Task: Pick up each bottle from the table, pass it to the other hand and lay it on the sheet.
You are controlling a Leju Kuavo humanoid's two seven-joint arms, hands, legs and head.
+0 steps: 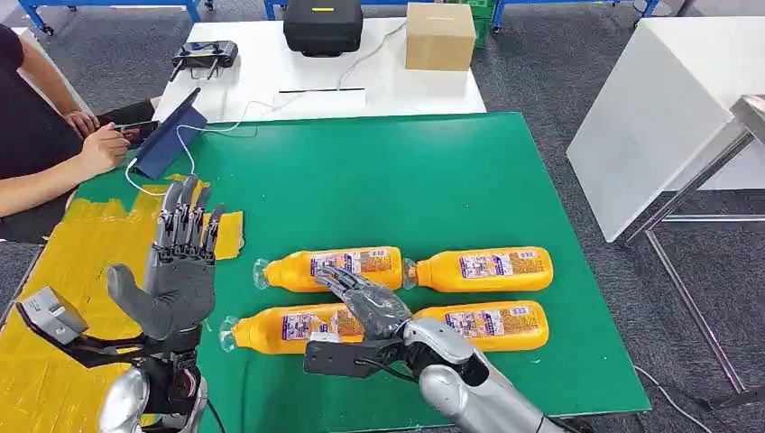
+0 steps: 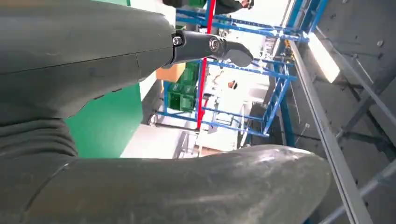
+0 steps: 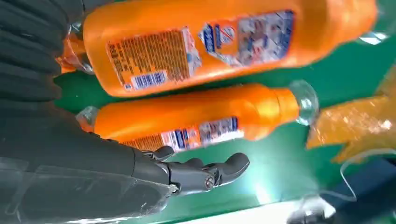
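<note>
The right hand (image 1: pixel 365 302) is seen stretched out flat, with fingers apart and nothing held, just above the near left bottle (image 1: pixel 293 327). Beyond its fingertips the far left bottle (image 1: pixel 329 268) is laid; to its right two more bottles (image 1: pixel 483 265) are laid on the green table (image 1: pixel 397 180). The left hand (image 1: pixel 176 271) is raised upright and empty, fingers spread, over the yellow sheet (image 1: pixel 86 248). Further left, a person's hand (image 1: pixel 101 149) is seen.
</note>
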